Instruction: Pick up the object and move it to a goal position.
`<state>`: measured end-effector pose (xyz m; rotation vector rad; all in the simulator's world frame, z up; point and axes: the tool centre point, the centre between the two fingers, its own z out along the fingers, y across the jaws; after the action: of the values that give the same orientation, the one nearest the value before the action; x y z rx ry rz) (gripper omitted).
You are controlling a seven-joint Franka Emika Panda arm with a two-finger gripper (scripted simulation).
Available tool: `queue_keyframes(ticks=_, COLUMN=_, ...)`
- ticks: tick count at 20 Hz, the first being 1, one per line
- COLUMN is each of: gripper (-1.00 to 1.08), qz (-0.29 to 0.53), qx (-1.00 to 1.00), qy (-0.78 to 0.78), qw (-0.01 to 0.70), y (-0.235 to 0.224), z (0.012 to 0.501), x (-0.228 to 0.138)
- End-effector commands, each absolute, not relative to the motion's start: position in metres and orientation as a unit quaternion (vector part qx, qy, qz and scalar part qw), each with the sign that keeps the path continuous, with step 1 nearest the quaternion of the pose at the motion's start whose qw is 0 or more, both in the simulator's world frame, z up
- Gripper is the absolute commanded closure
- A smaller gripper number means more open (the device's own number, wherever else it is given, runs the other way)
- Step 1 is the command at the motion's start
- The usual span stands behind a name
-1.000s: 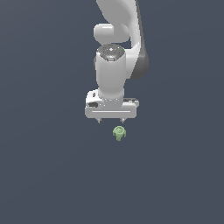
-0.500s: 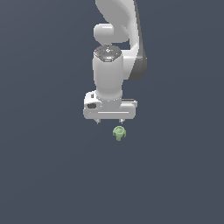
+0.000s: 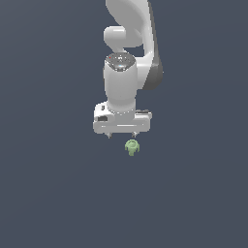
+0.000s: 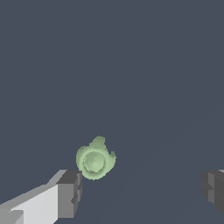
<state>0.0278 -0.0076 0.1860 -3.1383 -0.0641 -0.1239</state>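
Note:
The object is a tiny pale green lumpy piece with a rounded top, lying on the dark grey floor. My white gripper hangs just above and slightly toward the exterior view's left of it. In the wrist view the object sits close to one dark finger pad, while the other pad stands far off. The gripper is open, with nothing held between its fingers.
A flat dark grey surface spreads around the object in every direction. The white arm rises above the gripper.
The arm has shifted slightly toward the exterior view's left and a little lower. The object has stayed where it was.

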Motion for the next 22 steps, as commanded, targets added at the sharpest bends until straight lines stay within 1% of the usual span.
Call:
queue_keyframes(ticks=1, gripper=-0.92, qz=-0.037, qx=-0.999, qy=-0.035, qw=-0.001, y=-0.005, z=0.181, x=0.027)
queue_keyframes(ticks=7, gripper=-0.92, qz=-0.028, qx=-0.995, qy=-0.097, qw=-0.004, y=0.004, z=0.160, x=0.021)
queue_keyframes(ticks=16, gripper=-0.92, qz=-0.010, qx=-0.973, qy=-0.229, qw=-0.004, y=0.027, z=0.117, x=0.007)
queue_keyframes(ticks=22, gripper=-0.92, qz=-0.003, qx=-0.958, qy=-0.287, qw=-0.002, y=0.037, z=0.099, x=0.000)
